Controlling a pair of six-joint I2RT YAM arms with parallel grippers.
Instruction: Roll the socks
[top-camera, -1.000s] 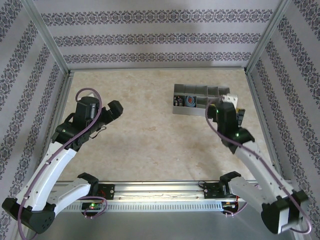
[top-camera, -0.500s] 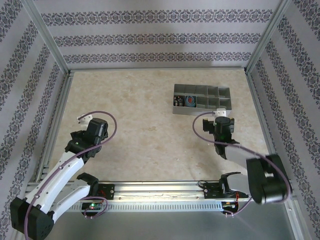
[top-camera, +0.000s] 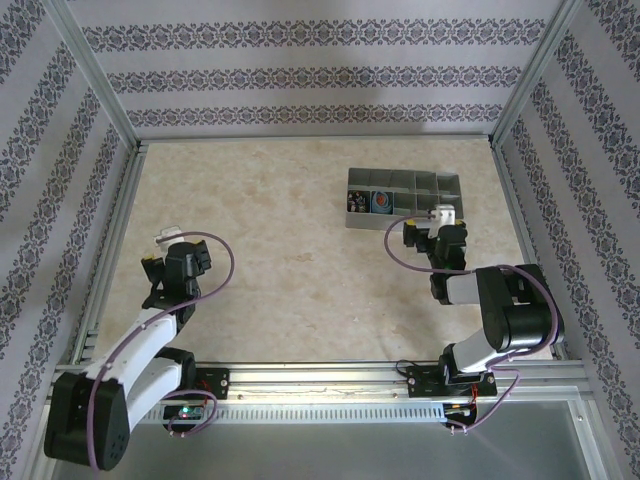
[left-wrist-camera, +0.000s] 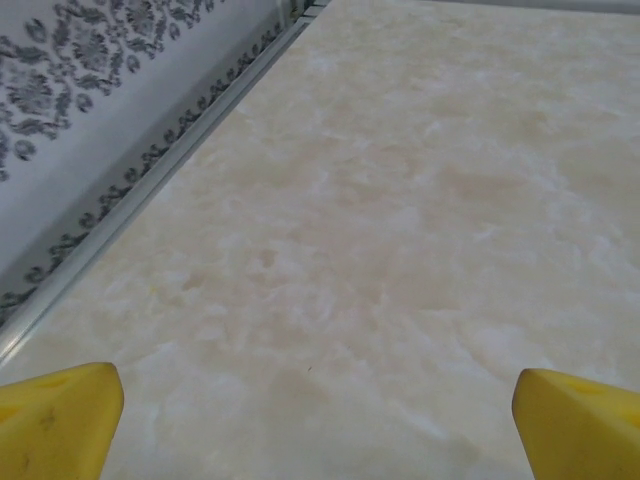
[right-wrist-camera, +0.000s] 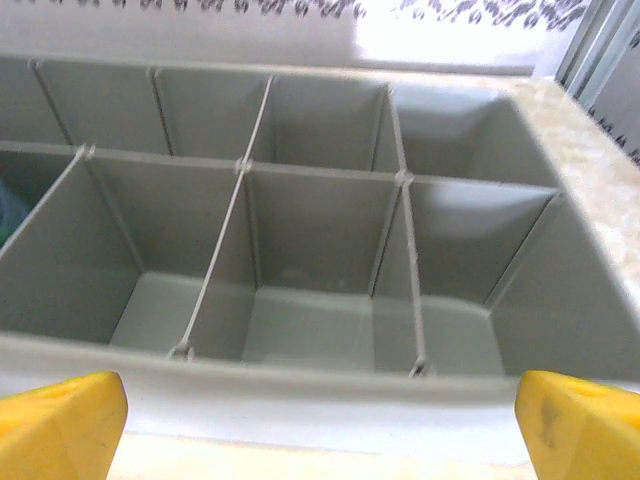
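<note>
Well, both socks look already bundled and put away: the black sock (top-camera: 357, 202) and the blue-teal sock (top-camera: 381, 202) sit as small rolls in neighbouring front compartments at the left end of the grey divider tray (top-camera: 400, 181), which lies toward the far right of the counter (top-camera: 280, 230). The left fingers (left-wrist-camera: 55, 415) are spread wide and pinch nothing, hanging over bare counter near the left rail, well apart from the tray. The right fingers (right-wrist-camera: 60, 420) are likewise spread and empty, poised just beside the tray's near wall and looking into its vacant right-hand compartments.

The main risk, as I judge it, lies on that right side. With the tips so near the tray's lip, any forward or downward drift could catch the wall and shove or tip the light tray (it seems to rest loose on the counter), spilling the rolls. Soft fabric also tends to spring loose, so a jolt could let a roll unwind in its compartment. The left arm seems to threaten nothing.
</note>
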